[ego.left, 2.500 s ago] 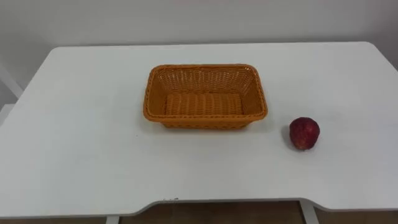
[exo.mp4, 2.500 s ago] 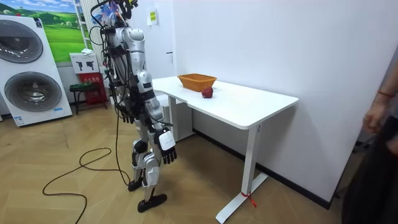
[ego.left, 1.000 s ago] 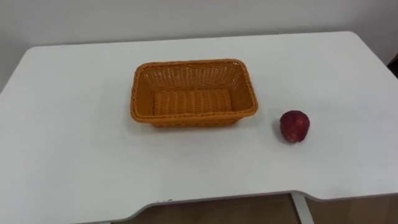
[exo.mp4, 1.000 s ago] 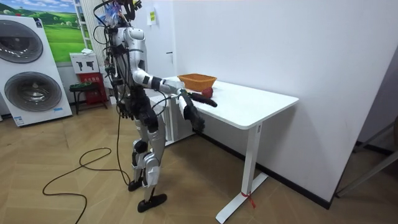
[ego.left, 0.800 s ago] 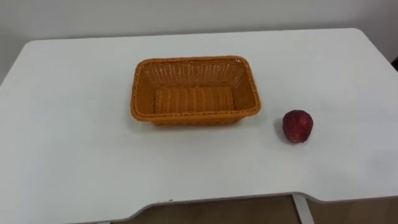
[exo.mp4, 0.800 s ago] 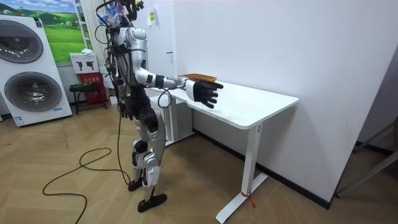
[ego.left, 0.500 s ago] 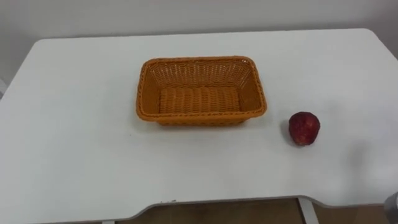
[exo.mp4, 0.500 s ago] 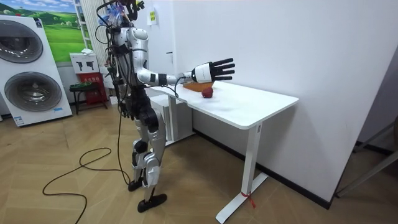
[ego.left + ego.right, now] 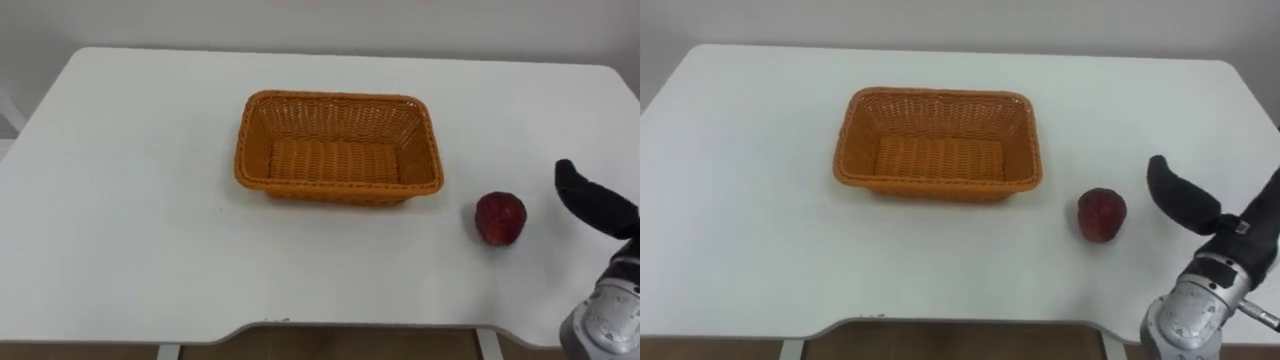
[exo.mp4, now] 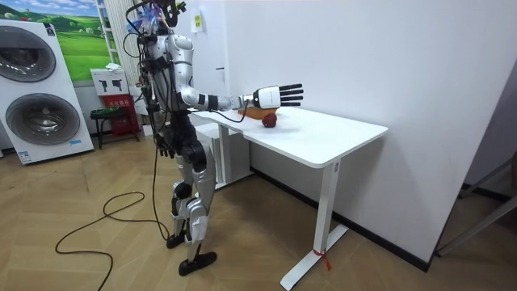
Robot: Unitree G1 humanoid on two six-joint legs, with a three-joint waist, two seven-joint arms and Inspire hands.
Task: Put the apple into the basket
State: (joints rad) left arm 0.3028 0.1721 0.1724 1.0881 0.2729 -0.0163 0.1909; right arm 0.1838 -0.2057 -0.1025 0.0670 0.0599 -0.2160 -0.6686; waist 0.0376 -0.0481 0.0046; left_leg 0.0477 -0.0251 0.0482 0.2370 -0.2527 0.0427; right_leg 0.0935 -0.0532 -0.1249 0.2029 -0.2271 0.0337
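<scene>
Table: a white table (image 9: 130, 200) takes up the scene, and the robot stands at its near edge, facing it.
Basket: an orange woven basket (image 9: 241, 150) sits mid-table, open side up, with nothing in it.
Right hand: here's the right hand (image 9: 590, 198), in from the lower right and raised above the tabletop to the right of the fruit. Its fingers are straight and spread wide in the room view, and it holds nothing.
Left hand: the left hand (image 10: 161, 148) hangs low by the robot's side in the room view; whether it is open or closed cannot be told from there.
Apple: a dark red apple (image 9: 500, 218) rests on the table just off the basket's front right corner. It is apart from the basket and not touched by the hand.
Step in hand: by the look of it, the reach; the pick has not begun.
Handling: likely firm, fairly light and smooth-skinned, and round, so a nudge from one side could set it rolling. A hard pinch might bruise it.
Where to hold: best around its widest part, thumb on one side and fingers opposite, coming down from above and the right.
Risk: a finger clipping it first could knock it toward the basket wall.
</scene>
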